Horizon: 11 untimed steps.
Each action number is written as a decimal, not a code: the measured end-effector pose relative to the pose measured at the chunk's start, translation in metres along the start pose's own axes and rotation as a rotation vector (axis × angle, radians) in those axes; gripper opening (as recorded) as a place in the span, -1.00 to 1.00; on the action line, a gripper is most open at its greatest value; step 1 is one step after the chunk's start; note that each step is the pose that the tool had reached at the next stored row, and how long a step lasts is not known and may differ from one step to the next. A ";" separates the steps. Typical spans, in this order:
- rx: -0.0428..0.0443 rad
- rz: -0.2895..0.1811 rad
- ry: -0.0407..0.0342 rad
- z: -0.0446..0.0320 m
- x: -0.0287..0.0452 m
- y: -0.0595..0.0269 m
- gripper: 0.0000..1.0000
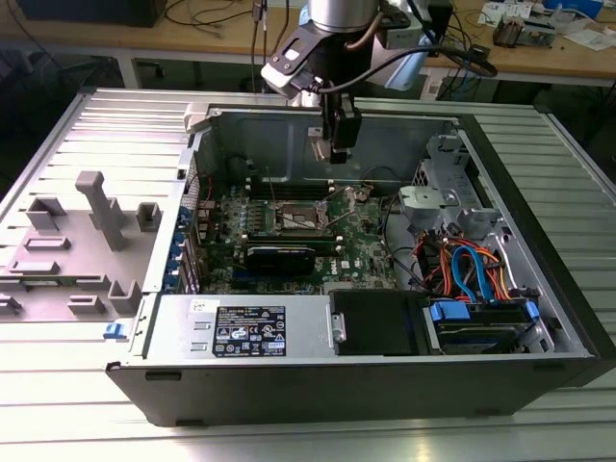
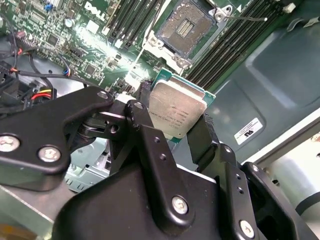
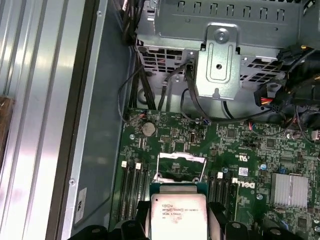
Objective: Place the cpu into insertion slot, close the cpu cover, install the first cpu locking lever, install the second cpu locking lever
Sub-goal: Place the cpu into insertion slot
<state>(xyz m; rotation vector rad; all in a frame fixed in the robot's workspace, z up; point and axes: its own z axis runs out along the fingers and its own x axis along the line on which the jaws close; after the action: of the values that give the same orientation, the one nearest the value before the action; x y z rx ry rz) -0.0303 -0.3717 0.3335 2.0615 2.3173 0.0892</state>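
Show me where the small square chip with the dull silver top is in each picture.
Exterior view: the small silver-topped square cpu hangs in the black gripper above the open computer case.
Second wrist view: cpu clamped in the gripper, apart from the square black insertion slot.
First wrist view: cpu nearest the camera, insertion slot beyond.
Shared landmark: that insertion slot on the green motherboard.
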 end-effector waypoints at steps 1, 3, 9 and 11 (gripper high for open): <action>-0.0001 0.001 0.0002 0.0000 0.0001 -0.0011 0.08; 0.0000 0.005 -0.0002 0.0002 0.0005 -0.0047 0.08; -0.0009 0.107 -0.0071 0.0041 0.0006 -0.0059 0.08; -0.0012 0.153 -0.0102 0.0062 0.0006 -0.0061 0.08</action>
<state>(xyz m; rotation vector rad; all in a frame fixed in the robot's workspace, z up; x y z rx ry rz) -0.0359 -0.3717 0.3269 2.2305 2.1496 0.0844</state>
